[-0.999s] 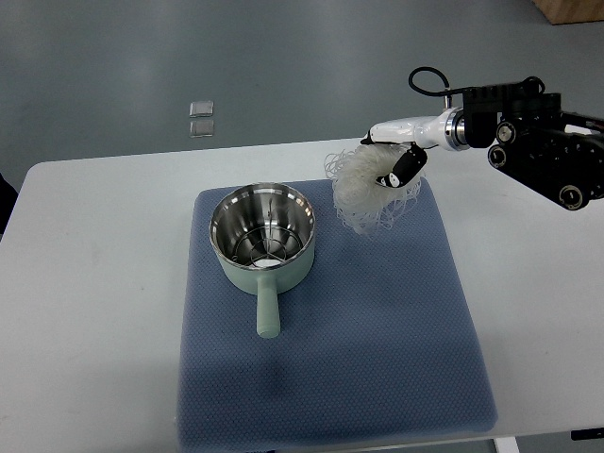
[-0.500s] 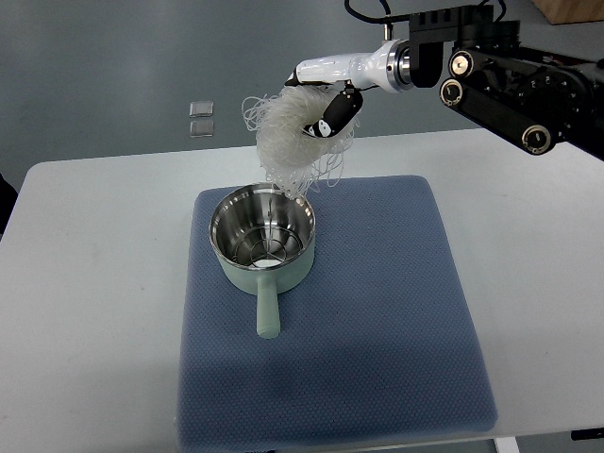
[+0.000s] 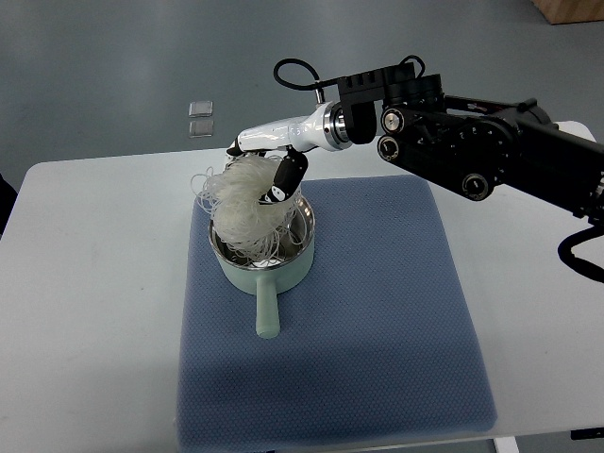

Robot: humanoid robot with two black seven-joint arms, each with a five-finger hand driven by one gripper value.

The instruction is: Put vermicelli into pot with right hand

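Top view shows the right hand (image 3: 271, 162) closed around a tangled bundle of pale, translucent vermicelli (image 3: 241, 206); its white fingers curl over the top of the bundle and one dark fingertip (image 3: 281, 184) presses into its 3 o'clock side. The bundle hangs directly over the mouth of the pot (image 3: 264, 247), and its lowest loops reach down inside the steel bowl, covering most of the opening from 9 o'clock through 12 o'clock. Whether the strands touch the bottom cannot be told. A few loose loops spill past the rim at about 10 o'clock.

From the hand, a white wrist leads toward 2 o'clock into the black right arm (image 3: 472, 151), which crosses the table's far edge and leaves the picture at its right side; a black cable loops above the wrist.

The pot has a shiny metal interior and a mint-green outer wall, and its green handle (image 3: 267, 310) points toward 6 o'clock. It stands upright on the blue-grey mat (image 3: 377, 330), in the mat's 10 o'clock quarter. The mat lies flat on the white table (image 3: 85, 283), roughly centred.

Beyond the table, at about 11 o'clock from the pot, two small clear square objects (image 3: 200, 118) sit on the grey floor, one just behind the other.
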